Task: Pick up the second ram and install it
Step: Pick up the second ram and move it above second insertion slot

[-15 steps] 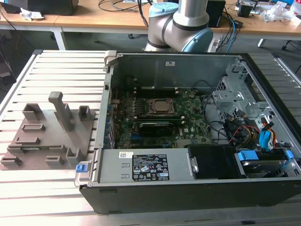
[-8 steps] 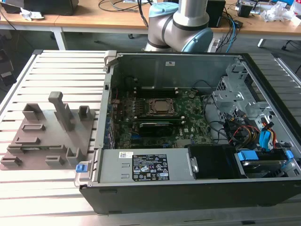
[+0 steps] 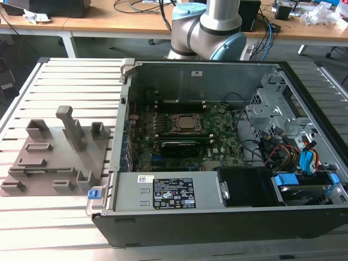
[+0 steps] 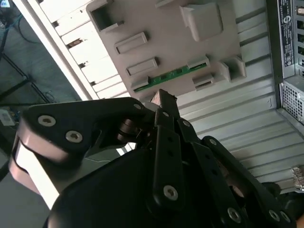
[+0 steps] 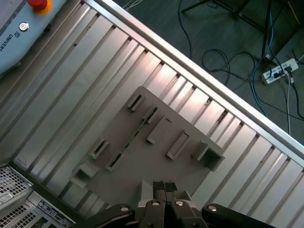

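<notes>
**Robot arm lines up over memory stick waiting in its holder**

The gripper (image 5: 165, 186) hangs above the grey holder (image 3: 60, 157), which lies on the slatted metal desk (image 3: 70, 81) to the exterior view's left of the open computer case (image 3: 196, 73). Its fingers appear pressed together with nothing between them. The second ram (image 4: 173, 75) stands on its long edge in the holder's slots, well apart from the motherboard (image 3: 217, 147) it is meant for.

In the second wrist view the stick shows as a long, narrow green strip with small pale marks along it, caught between two raised grey blocks. In the first wrist view it is little more than a thin dark line, so its label and chips cannot be made out.

A clean pick would likely call for the jaws to part wide enough to clear the stick, turn square to its flat faces, and come down over its middle. The board is thin and held only by shallow slots. An off-centre or slanted grip could tilt it or jam it against the blocks, so a straight lift looks safest.
</notes>
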Motion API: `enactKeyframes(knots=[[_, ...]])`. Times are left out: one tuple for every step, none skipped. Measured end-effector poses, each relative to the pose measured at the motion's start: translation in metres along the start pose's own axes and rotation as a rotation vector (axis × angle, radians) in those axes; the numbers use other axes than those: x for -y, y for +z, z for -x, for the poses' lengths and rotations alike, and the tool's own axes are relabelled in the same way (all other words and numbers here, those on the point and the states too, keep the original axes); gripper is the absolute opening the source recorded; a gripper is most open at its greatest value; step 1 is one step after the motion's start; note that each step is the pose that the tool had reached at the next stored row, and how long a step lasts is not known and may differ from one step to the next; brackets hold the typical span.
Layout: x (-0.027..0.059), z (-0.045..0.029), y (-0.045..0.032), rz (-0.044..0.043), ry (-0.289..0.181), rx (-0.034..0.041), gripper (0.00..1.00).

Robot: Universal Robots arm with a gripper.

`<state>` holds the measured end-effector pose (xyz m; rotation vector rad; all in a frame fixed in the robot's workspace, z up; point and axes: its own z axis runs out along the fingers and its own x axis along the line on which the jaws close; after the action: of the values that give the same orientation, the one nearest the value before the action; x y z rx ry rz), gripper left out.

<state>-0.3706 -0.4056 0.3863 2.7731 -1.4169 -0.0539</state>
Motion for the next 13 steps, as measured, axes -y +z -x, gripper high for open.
enactKeyframes(knots=[[0.0000,0.0000,0.0003,-0.0006,0.032,0.0012,0.11],[0.0000,0.0000,0.0005,-0.0011,0.057,0.0022,0.11],[0.0000,0.0000,0.0007,-0.0015,0.079,0.0031,0.11],[0.0000,0.0000,0.0008,-0.0017,0.093,0.0037,0.11],[0.0000,0.0000,0.0012,-0.0024,0.131,0.0052,0.11],[0.0001,0.0000,0.0015,-0.0031,0.170,0.0067,0.11],[0.0001,0.0000,0.0016,-0.0033,0.182,0.0071,0.11],[0.0001,-0.0001,0.0017,-0.0035,0.194,0.0076,0.11],[0.0001,0.0000,0.0020,-0.0040,0.218,0.0086,0.11],[0.0001,-0.0001,0.0024,-0.0046,0.251,0.0099,0.11],[0.0001,-0.0001,0.0027,-0.0051,0.279,0.0110,0.11],[0.0001,-0.0001,0.0030,-0.0056,0.301,0.0118,0.11],[0.0001,-0.0001,0.0031,-0.0057,0.314,0.0123,0.11]])
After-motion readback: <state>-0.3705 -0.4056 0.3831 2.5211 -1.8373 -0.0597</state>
